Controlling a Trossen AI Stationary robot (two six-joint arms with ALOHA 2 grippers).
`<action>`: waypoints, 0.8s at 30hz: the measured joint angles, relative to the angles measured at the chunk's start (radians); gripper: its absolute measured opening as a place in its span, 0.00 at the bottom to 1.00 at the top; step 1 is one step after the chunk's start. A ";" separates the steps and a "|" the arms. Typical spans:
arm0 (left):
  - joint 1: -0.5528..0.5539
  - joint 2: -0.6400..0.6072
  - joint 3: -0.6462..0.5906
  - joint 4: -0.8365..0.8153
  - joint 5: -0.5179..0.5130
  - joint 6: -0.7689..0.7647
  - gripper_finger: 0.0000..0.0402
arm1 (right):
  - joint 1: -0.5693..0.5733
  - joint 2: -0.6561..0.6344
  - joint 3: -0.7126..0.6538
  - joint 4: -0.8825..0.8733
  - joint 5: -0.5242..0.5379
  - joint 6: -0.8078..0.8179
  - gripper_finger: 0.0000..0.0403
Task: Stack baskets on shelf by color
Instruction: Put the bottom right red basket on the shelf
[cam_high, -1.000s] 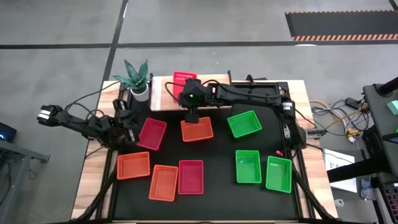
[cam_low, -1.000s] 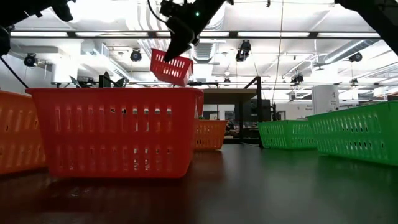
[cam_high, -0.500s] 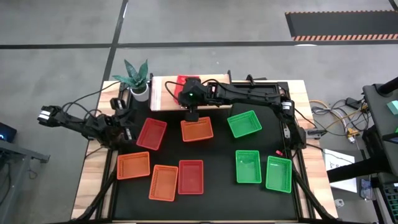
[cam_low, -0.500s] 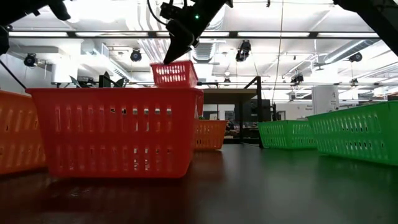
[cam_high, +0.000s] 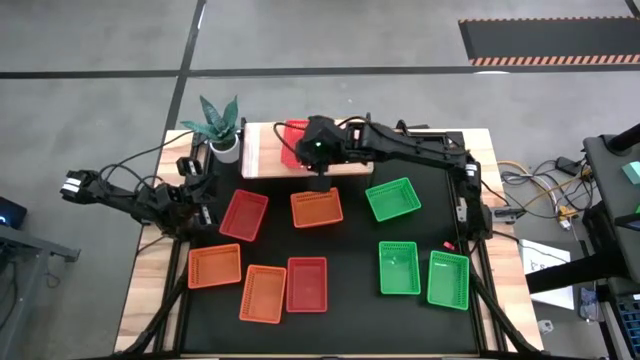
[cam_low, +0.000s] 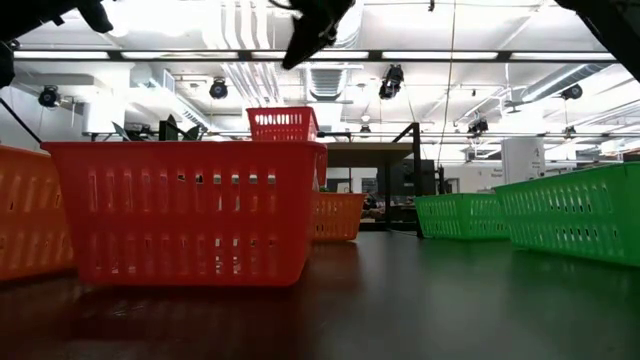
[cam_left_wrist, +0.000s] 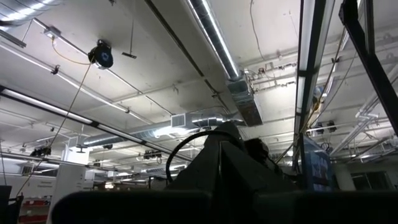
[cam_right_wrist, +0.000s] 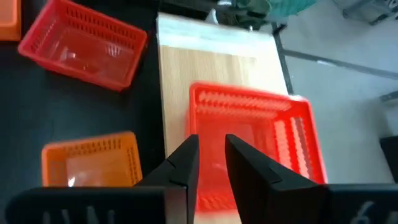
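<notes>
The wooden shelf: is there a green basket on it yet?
No. In the high view the wooden shelf holds only one red basket; the green baskets sit on the black tabletop.

The shelf (cam_high: 262, 150) is left bare beside the red basket (cam_high: 294, 134); a plant stands just off its left end

The baskets (cam_right_wrist: 252, 134) are shiny plastic full of little slots. The shelf (cam_right_wrist: 205, 74) is pale smooth wood. The tabletop (cam_low: 450, 300) is black and glossy.
</notes>
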 joint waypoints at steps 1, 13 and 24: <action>0.000 0.001 0.000 0.002 0.000 0.000 0.00 | -0.009 -0.007 0.006 -0.026 0.019 -0.001 0.15; 0.000 0.000 0.000 0.003 0.000 0.000 0.00 | -0.215 0.041 -0.054 -0.177 -0.045 0.073 0.02; 0.000 -0.011 -0.001 0.004 0.000 0.020 0.00 | -0.203 0.082 -0.063 0.077 -0.119 0.018 0.02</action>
